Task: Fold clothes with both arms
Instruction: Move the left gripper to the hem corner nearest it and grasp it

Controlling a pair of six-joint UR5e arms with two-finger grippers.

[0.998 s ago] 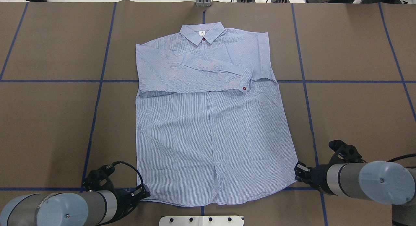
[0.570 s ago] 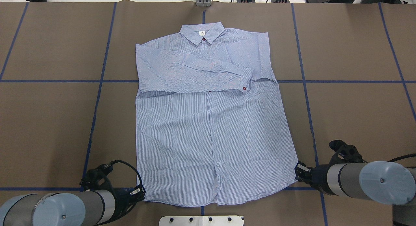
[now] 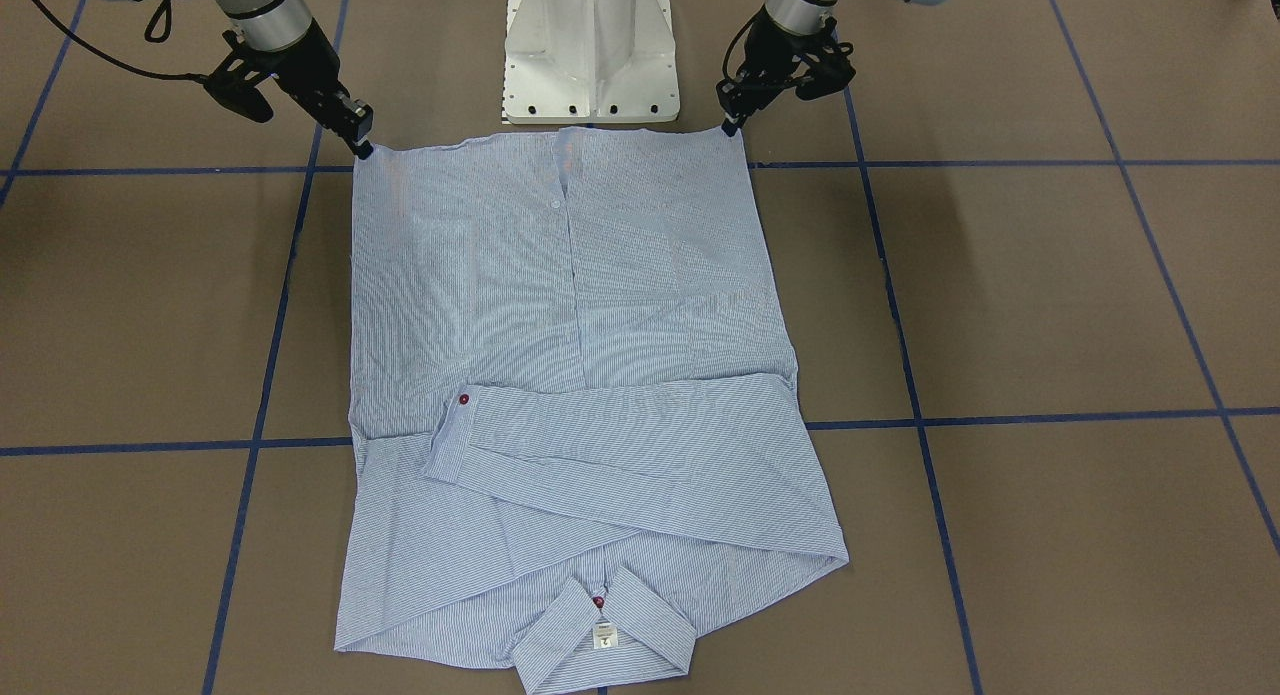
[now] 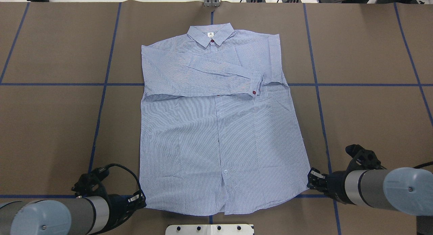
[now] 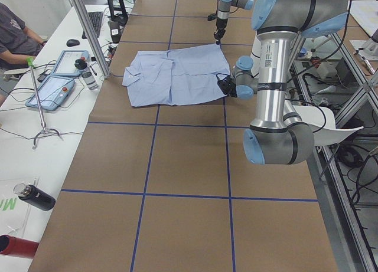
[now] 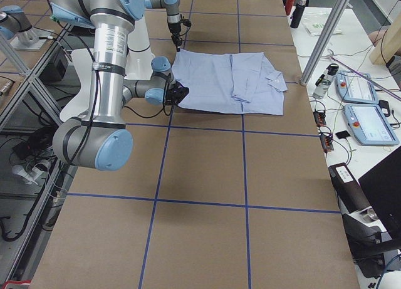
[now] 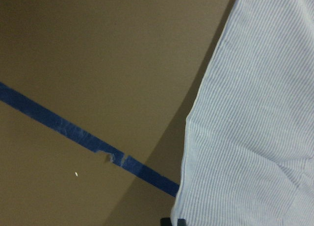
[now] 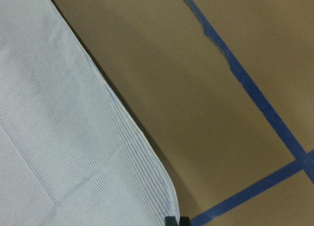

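At its hem corners, left claw (image 3: 730, 127) and right claw (image 3: 363, 147) pinch the shirt (image 3: 600, 305); contact mostly hidden.

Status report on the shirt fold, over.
Left gripper pinching shirt hem corner; right gripper pinching the other. Lying flat, sleeves folded in. Nothing in the way.

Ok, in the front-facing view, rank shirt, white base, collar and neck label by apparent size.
Largest first: shirt; then base and collar, about alike, the base cut off by the frame; label smallest.
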